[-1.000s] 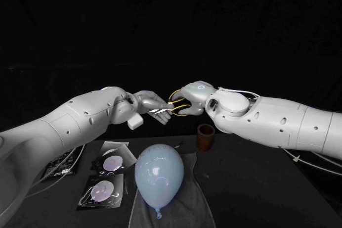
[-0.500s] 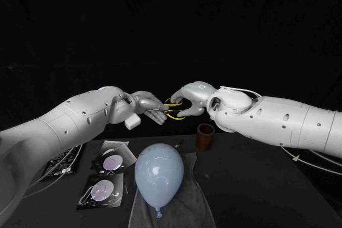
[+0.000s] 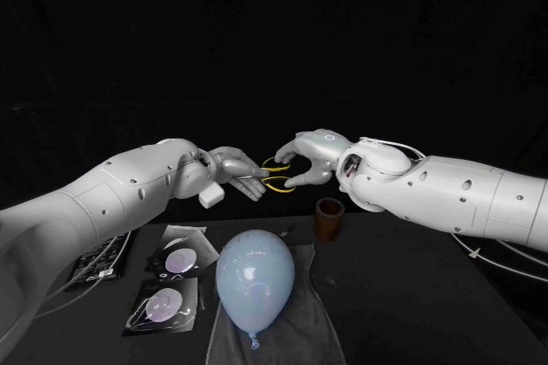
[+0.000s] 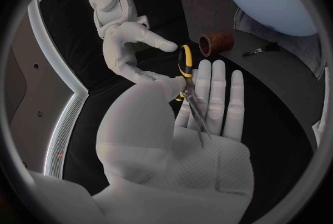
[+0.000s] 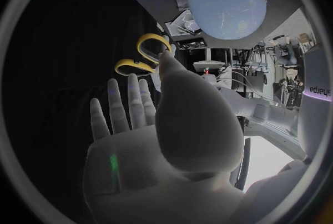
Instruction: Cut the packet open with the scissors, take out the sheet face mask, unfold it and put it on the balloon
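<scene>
Scissors (image 3: 278,177), yellow-handled: raised over the far half of the table (image 3: 411,302), blades pinned under the left hand (image 3: 237,172) thumb. Right hand (image 3: 306,155) fingertips are at the loops, grip unclear. Balloon (image 3: 256,278): on a cloth (image 3: 302,333) at the near edge. Packets (image 3: 163,306): just left of the balloon.

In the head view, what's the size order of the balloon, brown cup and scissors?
Largest: balloon.
Next, brown cup and scissors look alike; the scissors are held up nearer the camera, partly hidden, so unranked.
</scene>
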Robot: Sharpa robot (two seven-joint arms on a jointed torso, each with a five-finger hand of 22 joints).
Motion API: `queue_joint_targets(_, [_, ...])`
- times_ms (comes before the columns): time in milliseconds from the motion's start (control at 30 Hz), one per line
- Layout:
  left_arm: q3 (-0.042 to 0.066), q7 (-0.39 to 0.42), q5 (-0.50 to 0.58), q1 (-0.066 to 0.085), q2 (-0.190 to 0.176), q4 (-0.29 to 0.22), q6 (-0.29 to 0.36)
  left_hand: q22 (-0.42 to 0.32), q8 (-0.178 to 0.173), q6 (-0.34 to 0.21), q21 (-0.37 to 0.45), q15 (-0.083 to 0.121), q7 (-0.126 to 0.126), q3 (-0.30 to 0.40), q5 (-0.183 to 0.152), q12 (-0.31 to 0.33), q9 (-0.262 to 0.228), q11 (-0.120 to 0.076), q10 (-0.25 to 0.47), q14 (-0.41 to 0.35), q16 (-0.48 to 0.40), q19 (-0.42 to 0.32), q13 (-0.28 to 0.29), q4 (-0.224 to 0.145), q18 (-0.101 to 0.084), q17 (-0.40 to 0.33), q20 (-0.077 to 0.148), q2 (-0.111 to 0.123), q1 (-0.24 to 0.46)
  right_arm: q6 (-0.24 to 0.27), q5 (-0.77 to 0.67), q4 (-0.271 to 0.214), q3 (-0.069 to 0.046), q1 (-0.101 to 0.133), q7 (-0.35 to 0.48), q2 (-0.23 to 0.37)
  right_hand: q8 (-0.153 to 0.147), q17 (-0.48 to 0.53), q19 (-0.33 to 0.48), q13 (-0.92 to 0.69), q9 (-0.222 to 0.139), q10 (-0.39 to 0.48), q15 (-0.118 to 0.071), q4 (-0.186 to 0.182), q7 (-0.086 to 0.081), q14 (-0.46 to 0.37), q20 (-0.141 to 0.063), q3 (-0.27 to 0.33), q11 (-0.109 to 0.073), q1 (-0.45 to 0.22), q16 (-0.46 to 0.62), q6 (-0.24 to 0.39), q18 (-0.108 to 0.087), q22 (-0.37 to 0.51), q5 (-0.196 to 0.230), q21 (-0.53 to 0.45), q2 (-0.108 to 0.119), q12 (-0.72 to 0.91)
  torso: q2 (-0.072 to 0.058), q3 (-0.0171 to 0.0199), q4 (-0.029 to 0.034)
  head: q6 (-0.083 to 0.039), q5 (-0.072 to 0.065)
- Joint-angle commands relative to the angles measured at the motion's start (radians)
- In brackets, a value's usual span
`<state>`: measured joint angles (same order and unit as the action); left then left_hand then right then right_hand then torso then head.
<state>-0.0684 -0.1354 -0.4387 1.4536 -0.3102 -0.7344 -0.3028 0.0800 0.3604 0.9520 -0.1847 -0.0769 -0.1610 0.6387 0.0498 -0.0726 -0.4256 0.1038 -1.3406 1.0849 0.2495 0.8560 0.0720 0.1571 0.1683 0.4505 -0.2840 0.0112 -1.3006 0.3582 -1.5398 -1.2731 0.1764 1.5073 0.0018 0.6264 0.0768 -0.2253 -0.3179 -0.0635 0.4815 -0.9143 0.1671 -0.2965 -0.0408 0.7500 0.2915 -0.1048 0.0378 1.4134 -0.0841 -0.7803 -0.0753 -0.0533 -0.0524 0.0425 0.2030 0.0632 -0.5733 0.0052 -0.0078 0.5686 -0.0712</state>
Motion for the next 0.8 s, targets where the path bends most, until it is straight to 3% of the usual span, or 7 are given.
queue_joint_targets(33, [0.001,0.015,0.002,0.001,-0.007,-0.010,0.014,0.001,0.005,0.004,-0.005,0.004,0.000,0.056,-0.002,-0.001,-0.002,-0.006,0.000,0.004,-0.007,0.005,0.001,-0.054,0.011,0.001,0.002,-0.006,-0.007,0.133,0.247,0.003,-0.002,0.002,0.088,0.018,0.003,-0.014,-0.074,-0.004,-0.008,-0.038,0.021,0.006,-0.028,0.084,-0.005,-0.012,0.030,0.011,-0.028,-0.013,-0.018,-0.012,0.000,0.021,-0.023,0.011,0.000,-0.0006,0.0006,-0.003,-0.001])
queue_joint_targets(100, [0.000,0.024,0.004,0.001,-0.012,-0.016,0.023,0.001,0.005,0.004,-0.005,0.004,0.000,0.057,-0.002,-0.001,-0.002,-0.005,0.000,0.004,-0.007,0.005,0.001,-0.054,0.011,0.002,0.001,-0.006,-0.005,0.165,0.367,0.004,-0.003,0.003,0.119,0.031,0.015,-0.016,-0.140,-0.003,-0.011,-0.068,0.038,0.009,-0.067,0.127,-0.005,-0.026,0.071,0.024,-0.048,-0.042,-0.061,-0.021,0.001,0.037,-0.039,0.012,0.000,-0.0007,0.0007,-0.004,-0.001])
queue_joint_targets(133, [0.000,0.033,0.007,0.001,-0.017,-0.022,0.033,0.001,0.005,0.004,-0.005,0.004,0.000,0.057,-0.002,-0.001,-0.002,-0.005,0.000,0.004,-0.007,0.005,0.001,-0.054,0.011,0.002,0.001,-0.006,-0.005,0.180,0.459,0.005,-0.003,0.004,0.137,0.042,0.027,-0.027,-0.277,-0.007,-0.013,-0.112,0.000,0.015,-0.098,0.199,-0.008,-0.041,0.128,0.037,-0.084,-0.073,-0.096,-0.043,-0.002,0.074,-0.058,0.023,0.001,-0.0007,0.0004,-0.006,-0.001])
queue_joint_targets(167, [0.000,0.039,0.009,0.001,-0.020,-0.026,0.039,0.001,0.005,0.004,-0.005,0.004,0.000,0.058,-0.002,-0.001,-0.003,-0.005,0.000,0.003,-0.007,0.005,0.001,-0.054,0.011,0.002,0.001,-0.006,-0.003,0.182,0.503,0.005,-0.004,0.004,0.142,0.049,0.029,-0.031,-0.341,-0.006,-0.016,-0.125,-0.010,0.016,-0.105,0.225,-0.005,-0.044,0.139,0.040,-0.097,-0.079,-0.108,-0.054,0.001,0.092,-0.062,0.025,0.001,-0.0009,0.0005,-0.006,-0.001])
queue_joint_targets(367, [-0.005,0.095,0.040,0.001,-0.045,-0.060,0.113,0.000,0.005,0.003,-0.002,0.003,-0.001,0.061,-0.002,0.000,-0.007,-0.005,0.001,0.003,-0.009,0.000,0.001,-0.055,0.010,0.004,0.000,-0.007,0.006,0.108,0.767,-0.003,-0.004,0.004,0.121,0.109,0.050,-0.141,-0.718,-0.003,-0.043,-0.224,-0.119,0.012,-0.149,0.633,-0.119,-0.058,0.084,0.001,-0.308,-0.144,-0.111,-0.115,0.000,0.268,-0.100,0.025,0.000,-0.0007,0.0008,-0.009,0.001])
queue_joint_targets(600, [-0.008,0.152,0.079,-0.005,-0.069,-0.095,0.205,0.000,0.006,0.003,-0.003,0.002,0.000,0.062,-0.002,0.000,-0.008,-0.005,-0.001,0.003,-0.010,0.000,0.001,-0.054,0.010,0.005,0.001,-0.008,0.011,0.041,0.969,-0.024,0.000,-0.037,0.083,0.138,0.050,-0.305,-0.901,-0.002,-0.082,-0.214,-0.141,0.011,-0.151,0.747,-0.160,0.009,0.082,-0.061,-0.557,-0.131,-0.107,-0.137,0.002,0.336,-0.102,0.002,0.001,0.0016,-0.0012,-0.010,0.008])
queue_joint_targets(800, [-0.009,0.170,0.094,-0.010,-0.076,-0.113,0.230,0.000,0.007,0.004,-0.003,0.002,0.000,0.062,-0.002,-0.001,-0.011,-0.005,-0.003,0.001,-0.012,0.000,0.002,-0.054,0.011,0.005,0.001,-0.008,0.016,0.006,1.082,-0.037,0.001,-0.076,0.085,0.114,0.059,-0.585,-0.943,0.000,-0.109,-0.146,-0.126,0.010,-0.170,0.729,-0.160,0.130,0.098,-0.104,-0.908,-0.083,-0.104,-0.164,-0.003,0.380,-0.120,0.003,-0.001,0.0007,-0.0011,-0.014,0.005])
